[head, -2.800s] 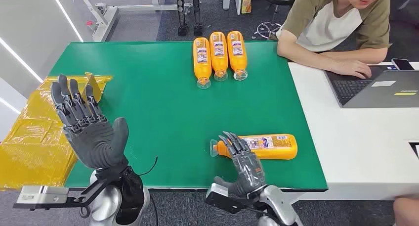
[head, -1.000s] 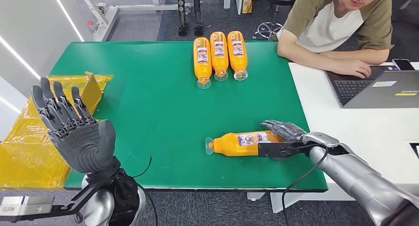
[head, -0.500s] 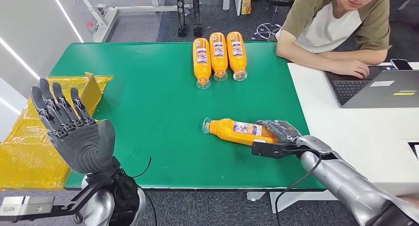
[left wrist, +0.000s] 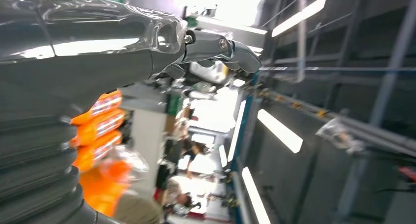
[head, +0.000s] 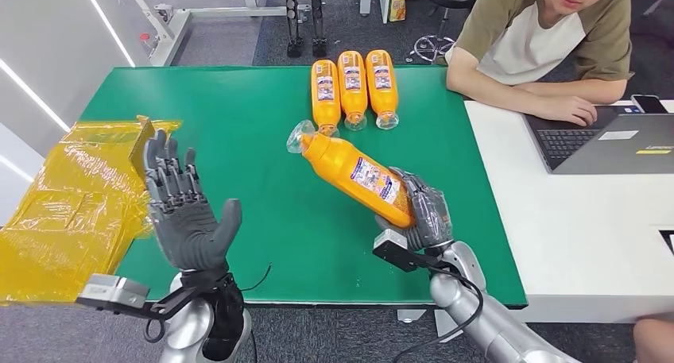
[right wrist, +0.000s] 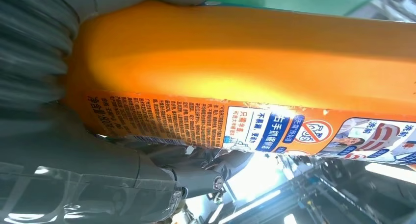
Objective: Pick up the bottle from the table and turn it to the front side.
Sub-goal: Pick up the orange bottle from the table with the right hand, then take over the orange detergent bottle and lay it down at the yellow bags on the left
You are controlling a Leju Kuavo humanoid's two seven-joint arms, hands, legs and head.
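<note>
My right hand (head: 421, 212) grips the base end of an orange bottle (head: 354, 171) with a clear cap and holds it lifted above the green table (head: 238, 172). The bottle tilts with its cap toward the far left, close to the row of bottles. In the right wrist view the bottle (right wrist: 255, 77) shows its printed label, with my right hand's fingers (right wrist: 196, 165) wrapped round it. My left hand (head: 187, 216) is raised at the table's near left, fingers up and apart, holding nothing. The left wrist view shows that hand (left wrist: 98, 42) close up.
Three more orange bottles (head: 352, 85) lie side by side at the far middle of the table. Yellow plastic sheeting (head: 63, 212) covers the left side. A person (head: 548, 37) sits at the adjoining white table (head: 580, 236) on the right, one hand by a laptop (head: 612, 140).
My right hand has lifted the bottle off the table and swung its cap end up and away toward the far left. My left hand moved right, over the table's near edge.
</note>
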